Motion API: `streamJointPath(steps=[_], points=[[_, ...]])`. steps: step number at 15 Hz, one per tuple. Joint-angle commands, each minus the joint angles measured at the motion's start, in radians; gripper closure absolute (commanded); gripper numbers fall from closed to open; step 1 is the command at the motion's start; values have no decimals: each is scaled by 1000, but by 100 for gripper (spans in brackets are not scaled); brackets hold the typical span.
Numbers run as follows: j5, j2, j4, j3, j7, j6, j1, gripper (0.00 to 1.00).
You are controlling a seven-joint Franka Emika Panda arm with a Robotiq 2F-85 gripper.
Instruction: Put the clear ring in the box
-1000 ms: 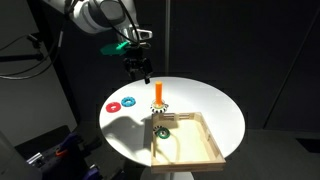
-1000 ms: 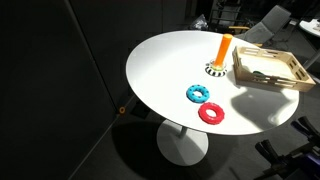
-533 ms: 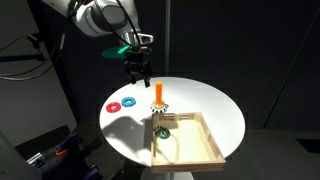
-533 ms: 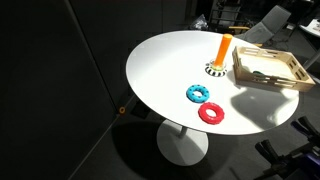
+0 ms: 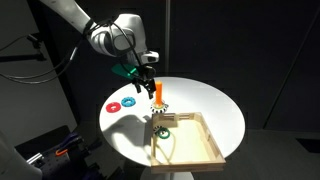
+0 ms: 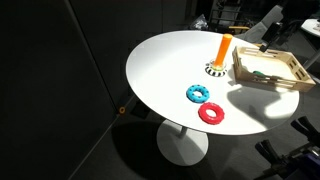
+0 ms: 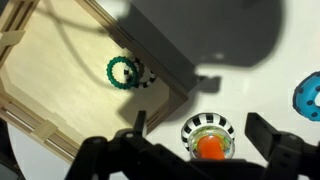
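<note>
An orange peg (image 5: 160,93) stands on a black-and-white striped base (image 7: 208,122) beside the box (image 5: 190,152), a shallow light-wood tray, also in the other exterior view (image 6: 272,72) and the wrist view (image 7: 45,90). The clear ring (image 7: 195,138) seems to lie round the peg on the base, glassy and faint. It can be faintly made out in the second exterior view. My gripper (image 7: 207,132) is open and empty, off to one side of the peg. It hangs just left of the peg in an exterior view (image 5: 144,84). A green ring (image 7: 123,71) lies inside the box.
A red ring (image 5: 114,105) and a blue ring (image 5: 129,101) lie on the round white table (image 5: 215,105), away from the box; both show in the other exterior view, red (image 6: 212,113) and blue (image 6: 198,93). The surroundings are dark.
The arm has come down and moved toward the peg. The gripper has entered the top right of the second exterior view. The rings and box have not moved.
</note>
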Motion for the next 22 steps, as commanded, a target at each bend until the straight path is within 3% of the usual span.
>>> streamJointPath(steps=[1, 6, 14, 22], points=[[75, 61, 24, 4, -39, 89, 0, 0], [151, 121, 41, 18, -68, 169, -2, 0], [122, 111, 17, 11, -37, 162, 5, 0], [179, 259, 55, 38, -54, 306, -6, 0]])
